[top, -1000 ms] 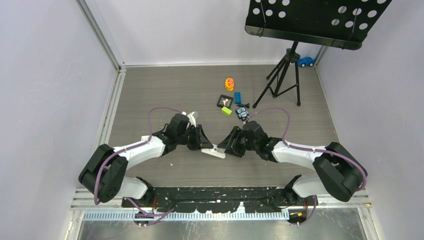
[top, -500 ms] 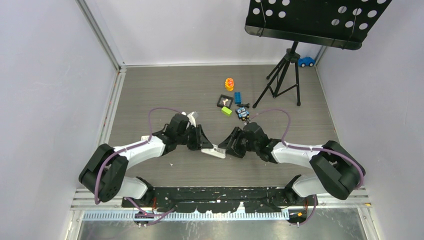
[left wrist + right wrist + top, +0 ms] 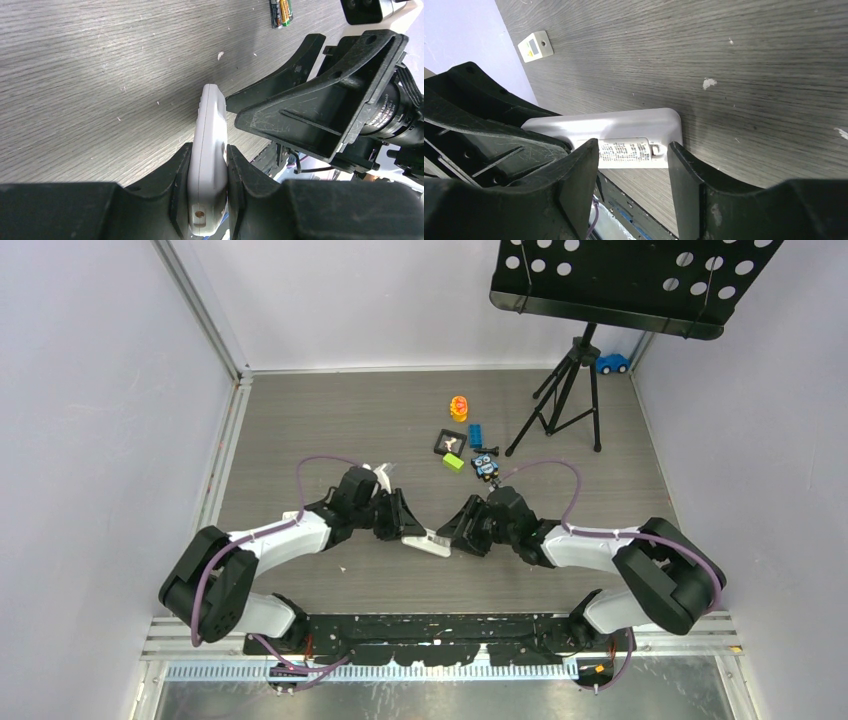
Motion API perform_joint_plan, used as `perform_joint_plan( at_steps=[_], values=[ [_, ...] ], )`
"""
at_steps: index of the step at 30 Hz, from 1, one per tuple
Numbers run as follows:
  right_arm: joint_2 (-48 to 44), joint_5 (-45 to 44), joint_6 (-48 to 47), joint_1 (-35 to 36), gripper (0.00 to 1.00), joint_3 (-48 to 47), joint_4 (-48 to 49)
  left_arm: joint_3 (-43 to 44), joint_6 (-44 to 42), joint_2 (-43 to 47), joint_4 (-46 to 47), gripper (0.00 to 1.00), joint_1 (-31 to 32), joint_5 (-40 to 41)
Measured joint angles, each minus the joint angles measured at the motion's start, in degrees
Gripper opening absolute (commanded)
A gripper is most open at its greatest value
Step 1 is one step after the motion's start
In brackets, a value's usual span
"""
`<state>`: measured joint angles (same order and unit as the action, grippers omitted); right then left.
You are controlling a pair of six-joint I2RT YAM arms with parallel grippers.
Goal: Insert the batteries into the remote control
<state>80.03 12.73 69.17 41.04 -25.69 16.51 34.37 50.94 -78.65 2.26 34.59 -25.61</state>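
Note:
My left gripper [image 3: 408, 530] is shut on the white remote control [image 3: 428, 543] and holds it on edge just above the table. In the left wrist view the remote control [image 3: 211, 120] sticks out from between the fingers of the left gripper [image 3: 207, 155]. My right gripper [image 3: 633, 150] stands open at the remote control's [image 3: 624, 125] free end, its fingers either side of the labelled battery cover [image 3: 626, 150], apart from it. Two batteries [image 3: 281, 12] lie on the table beyond the right gripper [image 3: 300, 100].
A small white device with a display [image 3: 535, 46] lies on the floor by the left arm. Toys sit behind the arms: green block [image 3: 454, 462], toy owl [image 3: 485, 465], black frame [image 3: 450, 442], blue brick [image 3: 476, 434], orange toy [image 3: 459, 407]. A music stand's tripod [image 3: 570, 390] stands at the back right.
The right arm has edged slightly left at the elbow and its jaws have widened a little. The left arm and the remote control have not moved.

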Motion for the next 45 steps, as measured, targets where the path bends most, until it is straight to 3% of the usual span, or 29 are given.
perform_joint_plan(
  at_steps=[3, 10, 19, 29, 45],
  values=[
    [0.35, -0.02, -0.04, -0.02, 0.44, 0.17, 0.22, 0.0, 0.02, -0.02, -0.04, 0.0, -0.24, -0.09],
    [0.37, 0.46, 0.02, 0.0, 0.39, 0.37, 0.76, 0.0, 0.11, -0.13, 0.04, 0.0, -0.28, -0.09],
    [0.33, 0.48, 0.04, 0.0, 0.5, 0.37, 1.11, 0.0, 0.15, -0.13, 0.04, 0.0, -0.26, -0.09],
    [0.9, 1.31, 0.24, -0.02, 0.49, 0.94, 3.78, 0.0, 0.33, -0.13, 0.04, 0.0, -0.48, -0.13],
    [3.34, 3.61, 0.94, -0.5, 0.47, 7.23, 20.68, 0.13, 0.57, -0.39, -0.04, 0.0, -0.96, -0.13]
  ],
)
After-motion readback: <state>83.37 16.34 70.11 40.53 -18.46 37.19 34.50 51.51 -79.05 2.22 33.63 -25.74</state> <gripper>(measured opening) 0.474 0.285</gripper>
